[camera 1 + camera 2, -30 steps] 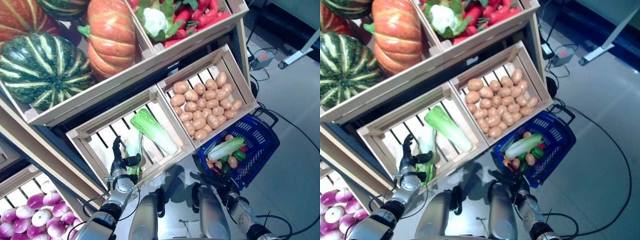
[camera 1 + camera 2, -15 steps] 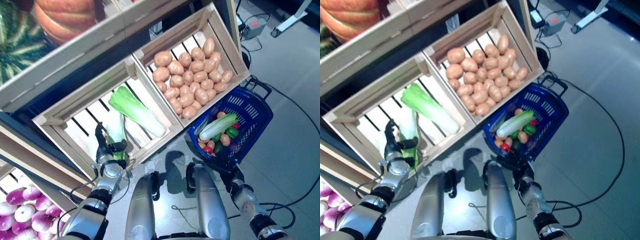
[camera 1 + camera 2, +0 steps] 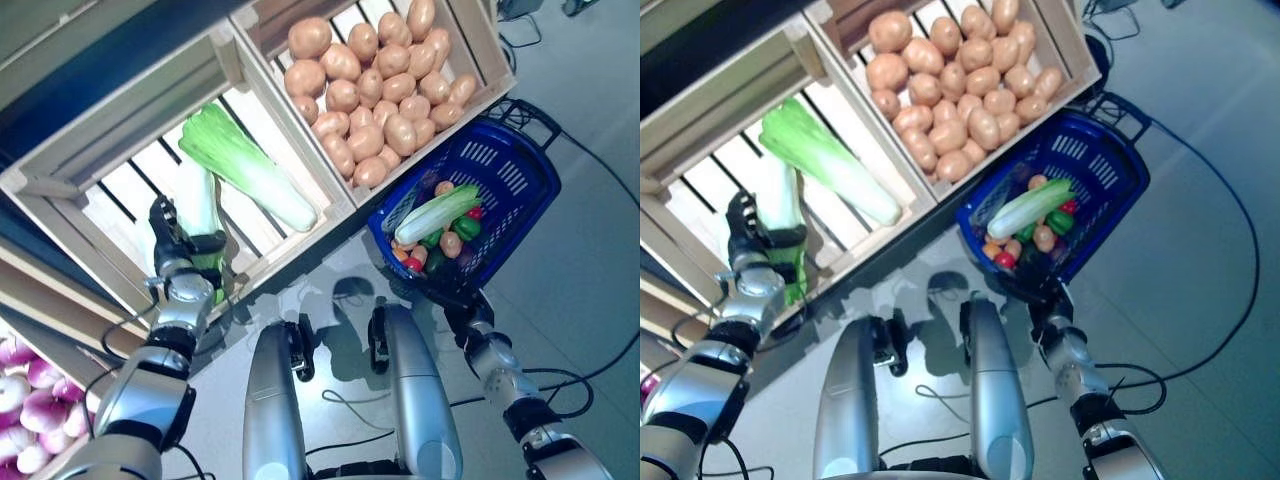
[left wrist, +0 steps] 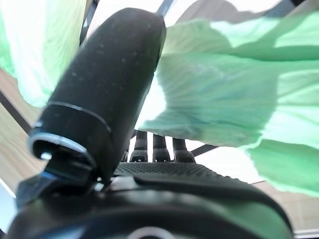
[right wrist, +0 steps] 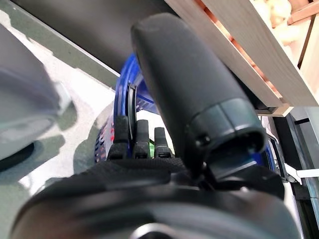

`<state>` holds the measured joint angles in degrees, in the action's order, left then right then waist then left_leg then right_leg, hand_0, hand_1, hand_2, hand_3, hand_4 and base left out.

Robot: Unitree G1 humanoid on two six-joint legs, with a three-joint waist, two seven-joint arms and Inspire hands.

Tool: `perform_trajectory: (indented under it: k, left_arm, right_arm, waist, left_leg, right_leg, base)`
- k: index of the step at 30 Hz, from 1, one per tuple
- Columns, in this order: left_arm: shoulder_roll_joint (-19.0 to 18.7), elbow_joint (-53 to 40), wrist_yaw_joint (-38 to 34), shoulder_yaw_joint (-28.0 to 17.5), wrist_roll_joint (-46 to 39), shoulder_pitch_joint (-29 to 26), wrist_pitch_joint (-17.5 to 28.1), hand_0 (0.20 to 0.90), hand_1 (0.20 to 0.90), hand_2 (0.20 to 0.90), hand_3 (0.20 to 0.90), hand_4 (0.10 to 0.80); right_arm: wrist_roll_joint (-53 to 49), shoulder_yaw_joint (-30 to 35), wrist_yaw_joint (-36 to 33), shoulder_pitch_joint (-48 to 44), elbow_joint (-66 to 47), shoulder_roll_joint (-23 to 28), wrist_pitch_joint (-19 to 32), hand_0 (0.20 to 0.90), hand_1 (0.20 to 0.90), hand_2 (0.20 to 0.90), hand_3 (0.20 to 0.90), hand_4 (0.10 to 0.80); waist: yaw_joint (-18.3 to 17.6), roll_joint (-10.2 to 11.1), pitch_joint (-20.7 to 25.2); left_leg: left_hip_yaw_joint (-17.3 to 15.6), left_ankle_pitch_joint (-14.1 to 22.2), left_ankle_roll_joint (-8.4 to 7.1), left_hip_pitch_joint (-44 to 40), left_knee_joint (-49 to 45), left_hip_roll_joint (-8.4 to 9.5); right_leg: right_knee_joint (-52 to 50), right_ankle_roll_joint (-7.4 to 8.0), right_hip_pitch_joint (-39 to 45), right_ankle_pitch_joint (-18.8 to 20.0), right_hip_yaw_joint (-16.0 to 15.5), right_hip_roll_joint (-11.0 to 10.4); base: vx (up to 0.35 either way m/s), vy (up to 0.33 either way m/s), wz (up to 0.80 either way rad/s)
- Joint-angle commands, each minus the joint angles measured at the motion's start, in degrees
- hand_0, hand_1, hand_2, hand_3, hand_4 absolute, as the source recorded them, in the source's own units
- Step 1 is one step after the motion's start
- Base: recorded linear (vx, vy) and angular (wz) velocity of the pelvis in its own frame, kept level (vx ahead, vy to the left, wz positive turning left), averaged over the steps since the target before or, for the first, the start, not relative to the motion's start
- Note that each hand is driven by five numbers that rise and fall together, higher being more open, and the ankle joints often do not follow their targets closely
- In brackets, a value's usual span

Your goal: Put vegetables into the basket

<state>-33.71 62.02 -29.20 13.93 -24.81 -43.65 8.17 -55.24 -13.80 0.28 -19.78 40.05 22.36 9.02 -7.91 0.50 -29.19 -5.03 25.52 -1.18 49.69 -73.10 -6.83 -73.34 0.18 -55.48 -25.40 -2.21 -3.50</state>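
The left robot hand [image 3: 183, 262] is open at a napa cabbage [image 3: 200, 205] in the slatted wooden crate [image 3: 60, 195], where a second cabbage [image 3: 245, 165] lies beside it. The neighbouring crate [image 3: 487, 40] is heaped with potatoes [image 3: 375, 80]. The right robot hand [image 3: 470, 312] is open at the rim of the blue basket [image 3: 520, 180], which holds a cabbage [image 3: 437, 212] over mixed small vegetables [image 3: 440, 245].

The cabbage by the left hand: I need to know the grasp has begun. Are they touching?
Not grasped yet. In the left eye view the left hand is open at the cabbage in the crate; the left wrist view shows leaf against the thumb.
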Motion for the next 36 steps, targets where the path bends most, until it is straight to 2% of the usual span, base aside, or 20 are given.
perform_trajectory:
  k: [1, 6, 7, 8, 15, 22, 27, 28, 31, 33, 36]
  left_arm:
    - [-2.06, 7.04, 7.47, 0.0, -5.57, -0.66, -4.98, 0.9, 0.9, 0.9, 0.9, 0.8]
    - [-2.91, 8.4, 12.42, 1.25, -7.54, -2.62, -7.51, 0.9, 0.9, 0.9, 0.9, 0.8]
    - [-2.91, 8.38, 13.16, 1.65, -7.6, -2.61, -7.87, 0.618, 0.618, 0.618, 0.618, 0.612]
    - [-3.02, 7.99, 14.1, 1.71, -7.63, -2.27, -7.98, 0.3, 0.3, 0.3, 0.3, 0.4]
    - [-3.55, 5.04, 15.39, 0.82, -7.96, 0.56, -7.99, 0.3, 0.3, 0.3, 0.3, 0.4]
    - [-3.72, 1.34, 13.9, -0.61, -7.22, 4.31, -6.79, 0.3, 0.3, 0.3, 0.3, 0.4]
    - [-3.33, -2.14, 12.96, -2.34, -5.91, 9.61, -4.91, 0.3, 0.3, 0.3, 0.3, 0.4]
    - [-3.16, -3.04, 12.58, -2.97, -5.13, 11.04, -4.26, 0.3, 0.3, 0.3, 0.3, 0.4]
    - [-2.43, -5.28, 10.91, -4.35, -3.04, 14.47, -2.28, 0.3, 0.3, 0.3, 0.3, 0.4]
    - [-1.28, -7.72, 10.67, -6.02, -1.31, 18.09, -0.53, 0.3, 0.3, 0.3, 0.3, 0.4]
    - [2.59, -10.96, 9.57, -6.92, 0.96, 23.13, 0.9, 0.3, 0.3, 0.3, 0.3, 0.4]
  right_arm:
    - [-3.82, 0.95, -1.37, 3.21, -3.9, 0.85, 1.98, 0.9, 0.9, 0.9, 0.9, 0.8]
    - [-5.9, 1.91, -1.21, 1.81, -2.36, 1.76, 1.56, 0.9, 0.9, 0.9, 0.9, 0.8]
    - [-6.01, 2.25, -0.81, 1.62, -1.99, 2.01, 1.53, 0.9, 0.9, 0.9, 0.9, 0.8]
    - [-5.98, 2.57, -0.62, 1.6, -2.02, 2.27, 1.29, 0.9, 0.9, 0.9, 0.9, 0.8]
    - [-5.85, 3.3, 0.02, 1.74, -2.91, 2.11, 0.6, 0.9, 0.9, 0.9, 0.9, 0.8]
    - [-5.37, 3.56, -0.92, 3.17, -3.55, 0.78, 0.82, 0.9, 0.9, 0.9, 0.9, 0.8]
    - [-4.82, 4.03, -0.18, 6.97, -4.54, -0.67, 2.2, 0.9, 0.9, 0.9, 0.9, 0.8]
    - [-4.7, 4.04, -0.08, 7.99, -5.09, -1.11, 2.47, 0.9, 0.9, 0.9, 0.9, 0.8]
    - [-3.79, 3.69, 0.82, 10.54, -6.56, -2.32, 3.37, 0.9, 0.9, 0.9, 0.9, 0.8]
    - [-1.9, 3.04, 1.41, 13.07, -8.82, -3.72, 3.95, 0.9, 0.9, 0.9, 0.9, 0.8]
    - [-0.59, 2.6, 1.73, 15.4, -11.7, -5.58, 4.9, 0.9, 0.9, 0.9, 0.9, 0.8]
  waist:
    - [-0.81, 1.89, 3.03]
    - [-1.11, 1.84, 2.68]
    - [-1.21, 1.75, 2.65]
    - [-1.32, 1.65, 2.73]
    - [-1.26, 1.11, 3.47]
    - [-0.78, 0.4, 5.86]
    - [0.15, -0.29, 9.09]
    - [0.43, -0.42, 10.08]
    - [1.07, -0.62, 12.14]
    - [1.82, -0.57, 14.5]
    - [2.63, -0.93, 17.56]
  left_leg:
    - [-1.55, -4.28, 3.29, 0.0, 3.67, -0.1]
    - [-1.62, -4.1, 3.16, 1.3, 2.85, -0.66]
    - [-1.71, -3.96, 3.08, 1.06, 2.9, -0.71]
    - [-1.87, -3.87, 2.97, 0.58, 3.04, -0.81]
    - [-2.71, -3.93, 2.15, -3.62, 5.98, -0.73]
    - [-3.62, -5.79, 1.12, -12.57, 14.81, -0.71]
    - [-3.6, -9.85, 0.23, -21.42, 25.89, -0.36]
    - [-3.76, -12.64, 0.44, -22.95, 29.38, -0.29]
    - [-3.32, -14.37, 0.24, -27.69, 35.21, 0.47]
    - [-2.88, -15.87, 0.05, -32.5, 41.02, 1.77]
    - [-2.16, -18.68, -0.61, -38.3, 48.3, 2.92]
  right_leg:
    - [5.92, -1.88, 4.87, 5.9, -1.46, -1.8]
    - [5.05, -1.85, 3.65, 5.72, -1.47, -1.75]
    - [5.09, -1.76, 3.8, 5.66, -1.47, -1.87]
    - [5.31, -1.76, 4.21, 5.65, -1.47, -2.01]
    - [7.77, -1.51, 7.7, 5.72, -1.86, -2.82]
    - [14.39, -0.94, 15.38, 6.73, -2.13, -4.02]
    - [22.38, -0.19, 23.51, 9.05, -2.69, -5.11]
    - [25.49, -0.55, 25.05, 11.3, -2.98, -5.06]
    - [30.9, -0.14, 30.12, 12.53, -3.32, -5.09]
    - [36.77, 0.28, 35.43, 13.77, -4.29, -5.11]
    - [45.81, 0.41, 42.58, 15.93, -5.63, -4.49]
  base:
    - [-0.053, -0.002, -0.23]
    - [-0.033, -0.006, -0.02]
    - [0.014, -0.005, -0.13]
    - [0.028, 0.002, -0.14]
    - [0.039, 0.01, -0.06]
    - [0.06, -0.021, 0.05]
    - [0.076, -0.059, -0.06]
    - [0.049, -0.078, 0.0]
    - [0.124, -0.07, 0.03]
    - [0.191, -0.07, 0.05]
    - [0.193, -0.052, 0.05]
